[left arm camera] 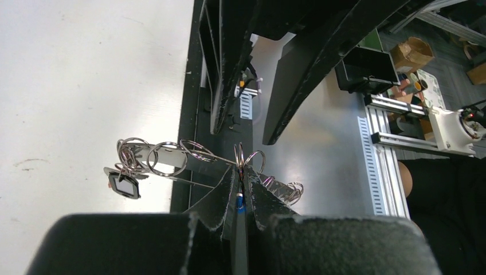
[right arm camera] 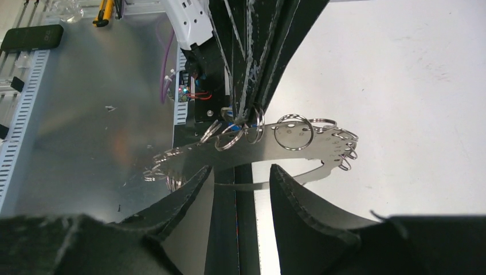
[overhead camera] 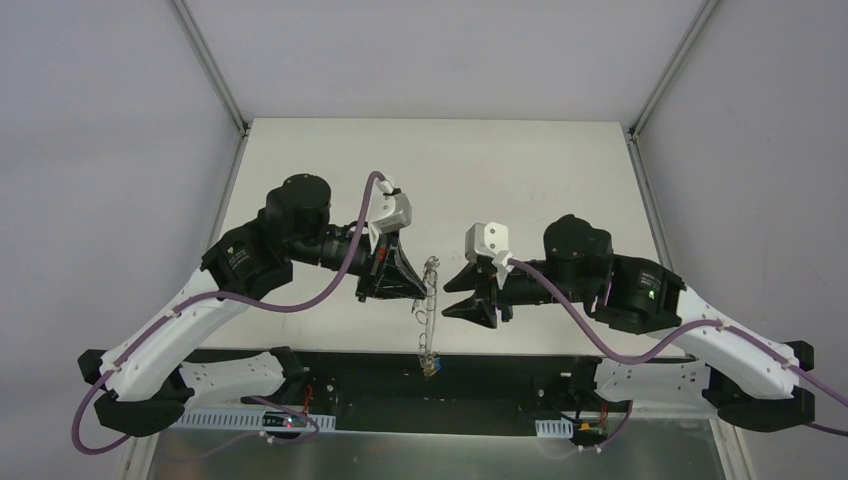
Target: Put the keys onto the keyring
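Keyring [overhead camera: 430, 320] hangs in the air over the desk's [overhead camera: 330, 160] near edge, mid-width, long axis near-to-far, near end past the edge. Left pincer [overhead camera: 422, 290] is clamped together on it about mid-length. Right pincer [overhead camera: 447, 298] stands apart and empty, just beside the ring, which lies crosswise to its gap. We judge right is the free arm; we can't make out the keys.

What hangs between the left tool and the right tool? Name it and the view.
The keyring, seen in the top view: the shut left tool pinches it, and the open right tool faces it.
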Controlling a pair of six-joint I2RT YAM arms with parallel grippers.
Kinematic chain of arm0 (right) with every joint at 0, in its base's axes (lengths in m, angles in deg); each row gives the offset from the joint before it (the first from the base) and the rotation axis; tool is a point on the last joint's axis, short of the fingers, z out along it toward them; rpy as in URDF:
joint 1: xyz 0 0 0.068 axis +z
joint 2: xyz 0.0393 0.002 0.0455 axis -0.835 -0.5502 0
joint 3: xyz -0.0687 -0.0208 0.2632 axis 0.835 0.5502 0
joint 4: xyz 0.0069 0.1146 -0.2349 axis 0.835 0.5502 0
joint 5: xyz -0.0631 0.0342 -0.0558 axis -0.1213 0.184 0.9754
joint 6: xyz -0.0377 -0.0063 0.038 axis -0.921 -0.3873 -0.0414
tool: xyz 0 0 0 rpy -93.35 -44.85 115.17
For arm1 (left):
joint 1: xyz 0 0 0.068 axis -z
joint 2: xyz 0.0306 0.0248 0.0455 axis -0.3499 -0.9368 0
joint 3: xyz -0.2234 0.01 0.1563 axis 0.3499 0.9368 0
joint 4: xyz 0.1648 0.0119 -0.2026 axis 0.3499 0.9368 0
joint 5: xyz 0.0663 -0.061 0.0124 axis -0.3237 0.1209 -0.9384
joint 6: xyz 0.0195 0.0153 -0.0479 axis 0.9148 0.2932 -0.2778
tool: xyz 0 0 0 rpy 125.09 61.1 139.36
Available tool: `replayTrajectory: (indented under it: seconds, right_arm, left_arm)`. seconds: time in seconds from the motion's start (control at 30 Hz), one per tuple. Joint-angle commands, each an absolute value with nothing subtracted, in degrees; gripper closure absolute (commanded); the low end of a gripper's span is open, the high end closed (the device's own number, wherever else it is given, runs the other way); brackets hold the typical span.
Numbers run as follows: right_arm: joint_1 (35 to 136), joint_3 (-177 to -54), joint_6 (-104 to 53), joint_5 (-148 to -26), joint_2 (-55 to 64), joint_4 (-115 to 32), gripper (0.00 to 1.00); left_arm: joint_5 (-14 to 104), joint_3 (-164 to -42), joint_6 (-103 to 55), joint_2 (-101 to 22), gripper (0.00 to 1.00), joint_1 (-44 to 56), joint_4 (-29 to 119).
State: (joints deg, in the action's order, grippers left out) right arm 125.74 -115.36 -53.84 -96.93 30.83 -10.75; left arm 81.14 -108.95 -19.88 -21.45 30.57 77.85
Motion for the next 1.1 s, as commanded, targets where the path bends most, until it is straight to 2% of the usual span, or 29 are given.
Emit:
replayTrajectory:
  seconds: [0.0,0.37,1.07]
  right_arm:
    - [125.8,-117.4,-55.8,-99.0,30.7,-9.7,0.57]
    - [125.9,-116.2,-54.6,-99.5,30.5,-17.9,0.6]
    - [125.9,-118.1,-53.5,-102.1,27.4,-21.9,0.66]
  left_arm:
    - [84.5,-113.3,-18.4,-21.4,1.0,30.9,80.6]
    - [85.0,-113.5,-17.3,-21.4,1.0,30.9,82.8]
    - [84.9,-113.5,-16.6,-21.8,1.0,31.2,83.4]
